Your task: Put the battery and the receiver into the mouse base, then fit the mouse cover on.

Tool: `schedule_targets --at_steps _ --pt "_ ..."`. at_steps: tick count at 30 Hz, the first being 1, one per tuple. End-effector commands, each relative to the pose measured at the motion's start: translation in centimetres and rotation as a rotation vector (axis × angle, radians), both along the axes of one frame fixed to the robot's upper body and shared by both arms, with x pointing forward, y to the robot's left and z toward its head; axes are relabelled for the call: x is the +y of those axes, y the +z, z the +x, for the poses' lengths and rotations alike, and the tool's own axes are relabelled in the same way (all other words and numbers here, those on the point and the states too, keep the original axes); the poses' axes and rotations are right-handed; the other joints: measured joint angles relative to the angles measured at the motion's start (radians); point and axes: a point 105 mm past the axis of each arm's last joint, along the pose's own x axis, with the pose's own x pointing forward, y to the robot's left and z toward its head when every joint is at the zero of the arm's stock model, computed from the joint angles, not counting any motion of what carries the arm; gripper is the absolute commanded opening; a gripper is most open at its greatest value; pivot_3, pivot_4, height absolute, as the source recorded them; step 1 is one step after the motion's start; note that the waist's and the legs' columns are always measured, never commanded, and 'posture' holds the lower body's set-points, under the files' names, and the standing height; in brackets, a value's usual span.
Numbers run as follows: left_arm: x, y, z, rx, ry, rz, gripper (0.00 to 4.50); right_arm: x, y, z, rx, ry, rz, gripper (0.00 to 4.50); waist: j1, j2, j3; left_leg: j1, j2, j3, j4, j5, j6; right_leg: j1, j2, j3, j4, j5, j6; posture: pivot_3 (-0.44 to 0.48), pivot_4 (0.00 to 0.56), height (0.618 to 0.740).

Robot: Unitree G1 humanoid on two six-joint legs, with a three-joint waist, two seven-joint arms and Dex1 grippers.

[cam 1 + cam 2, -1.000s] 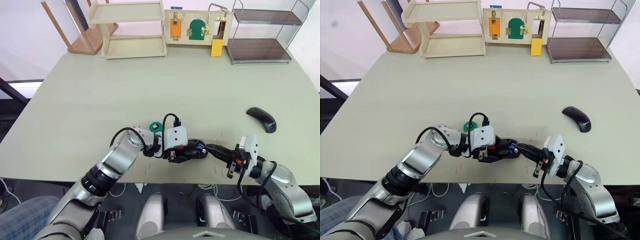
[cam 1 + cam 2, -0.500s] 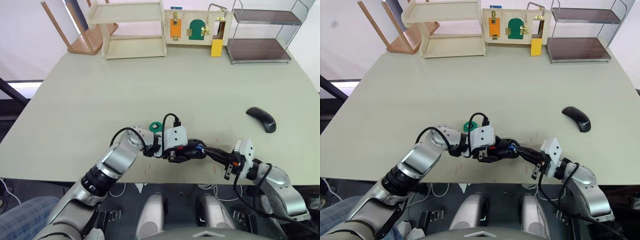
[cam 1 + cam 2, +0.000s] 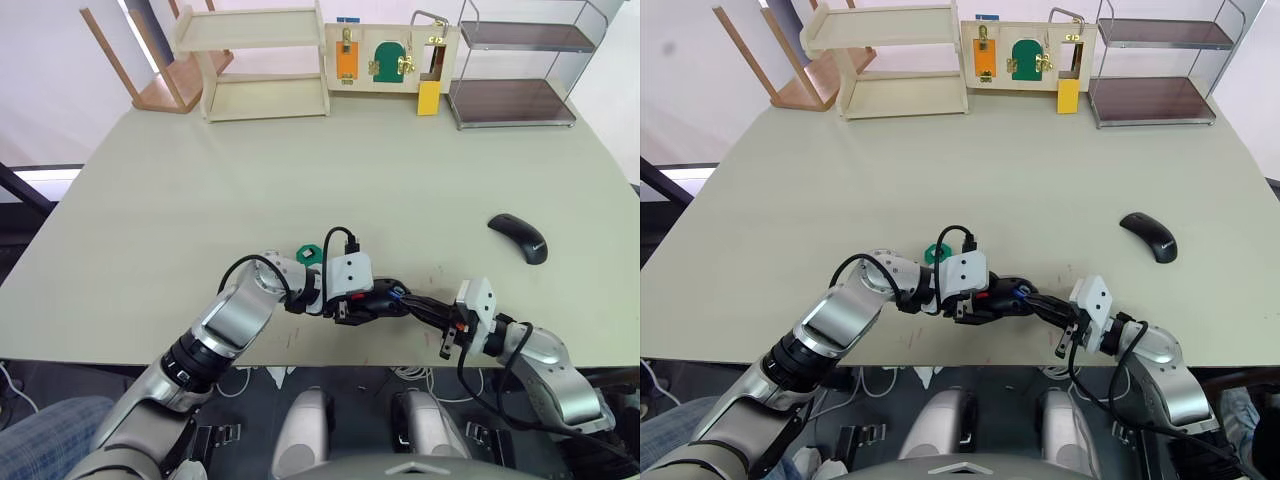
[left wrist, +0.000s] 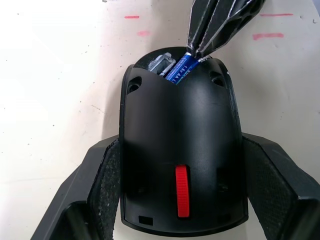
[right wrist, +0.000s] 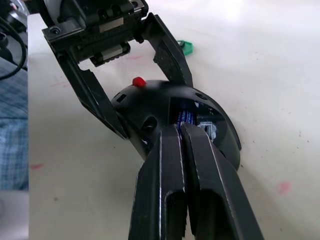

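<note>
Tabletop: black red-wheeled mouse base (image 4: 182, 155)

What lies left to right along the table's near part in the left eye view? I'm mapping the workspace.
Green tray → left gripper clamping the mouse base → battery → right gripper, shut, tips at the battery → mouse cover.

Head stereo pair looks down over table (image 3: 200, 180); both wrist cameras close on mouse base (image 4: 182, 150), opposite ends.
</note>
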Motion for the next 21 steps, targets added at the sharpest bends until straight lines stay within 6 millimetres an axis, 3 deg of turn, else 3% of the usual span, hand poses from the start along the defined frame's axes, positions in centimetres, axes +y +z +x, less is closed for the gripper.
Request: schedule_targets --at_steps 1,11,21 --pt "0.0 -1.1 -0.8 0.054 -0.017 0.021 2.95 -0.8 -3.5 -0.4 0.143 -0.026 -0.121 0.07 -0.005 -0.001 0.000 0.002 0.000 0.000 0.000 0.000 0.000 0.002 0.000 0.001 0.000 0.000 0.000 0.000 0.150 0.740" --pt "-0.1 -1.1 -0.7 0.055 -0.011 0.016 2.95 -1.5 -5.5 -0.6 0.268 -0.015 -0.247 0.07 -0.015 -0.006 -0.014 0.007 0.001 -0.003 0.000 0.000 0.000 0.006 0.000 0.001 -0.001 -0.001 0.000 0.000 0.150 0.740" --pt "-0.1 -1.2 -0.6 0.053 -0.005 0.013 2.95 -1.6 -5.5 -0.5 0.277 0.002 -0.273 0.07 -0.016 -0.007 -0.021 0.008 0.001 -0.003 -0.001 0.000 0.000 0.007 -0.001 0.001 -0.002 -0.001 0.000 0.000 0.150 0.740"
